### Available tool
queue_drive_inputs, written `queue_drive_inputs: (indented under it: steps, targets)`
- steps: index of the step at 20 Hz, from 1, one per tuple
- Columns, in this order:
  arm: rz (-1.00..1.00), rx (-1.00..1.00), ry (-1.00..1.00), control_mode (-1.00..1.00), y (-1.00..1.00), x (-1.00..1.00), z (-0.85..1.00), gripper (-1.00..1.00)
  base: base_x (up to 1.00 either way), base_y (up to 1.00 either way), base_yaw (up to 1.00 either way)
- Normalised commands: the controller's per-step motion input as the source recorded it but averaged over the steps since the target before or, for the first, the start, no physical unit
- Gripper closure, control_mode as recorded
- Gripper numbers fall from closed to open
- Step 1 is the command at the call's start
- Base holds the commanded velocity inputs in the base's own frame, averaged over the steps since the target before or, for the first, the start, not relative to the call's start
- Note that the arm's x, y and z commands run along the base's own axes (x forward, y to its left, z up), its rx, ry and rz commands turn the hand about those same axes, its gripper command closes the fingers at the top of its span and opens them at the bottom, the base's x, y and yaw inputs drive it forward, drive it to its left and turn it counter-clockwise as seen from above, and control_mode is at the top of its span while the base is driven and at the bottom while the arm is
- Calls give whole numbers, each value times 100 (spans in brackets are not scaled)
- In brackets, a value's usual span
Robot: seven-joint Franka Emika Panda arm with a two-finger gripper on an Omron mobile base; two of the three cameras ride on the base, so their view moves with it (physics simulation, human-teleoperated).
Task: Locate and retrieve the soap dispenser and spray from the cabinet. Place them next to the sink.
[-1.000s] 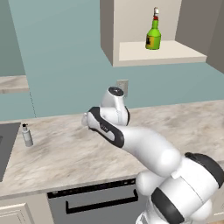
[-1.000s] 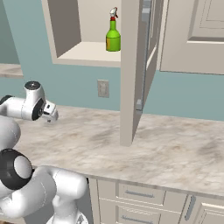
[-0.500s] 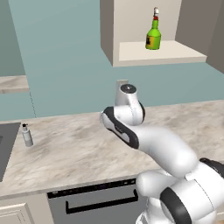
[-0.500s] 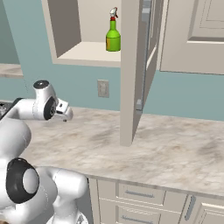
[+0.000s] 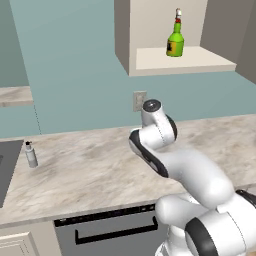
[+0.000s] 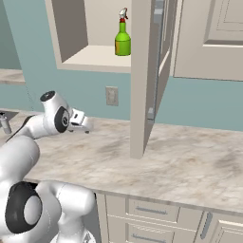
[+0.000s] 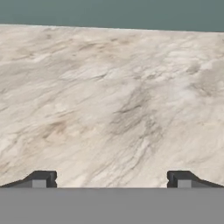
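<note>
The white jointed arm bends low over the beige marbled worktop (image 5: 100,165), its wrist folded forward so the gripper (image 7: 111,179) points across the stone surface with its two dark fingertips (image 7: 41,179) set wide apart and nothing between them. In the right base view the gripper (image 6: 84,124) reaches out just above the worktop, below a pale wall outlet (image 6: 112,96). The bright green spray bottle with red collar and white trigger nozzle (image 5: 175,40) stands upright on the pale beige shelf of the tan boxy wall cabinet (image 5: 182,60), whose plain door (image 6: 144,80) hangs open. The small slim grey-silver soap dispenser with dark pump top (image 5: 31,154) stands upright on the worktop, just beside the dark grey flat sink (image 5: 6,170), well apart from the gripper.
</note>
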Motion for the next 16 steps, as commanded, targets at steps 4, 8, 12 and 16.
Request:
queue_drive_inputs:
  steps: [4, 8, 12, 16]
  targets:
    - [-8, 0, -11, -100, -54, 0, 26, -100, 0, 0, 0]
    - [-6, 1, -14, -100, -56, -11, 42, -100, 0, 0, 0]
    - [-2, 1, -19, -100, -44, -25, 46, -100, 0, 0, 0]
    - [1, 1, -13, -100, -21, -25, 59, -100, 0, 0, 0]
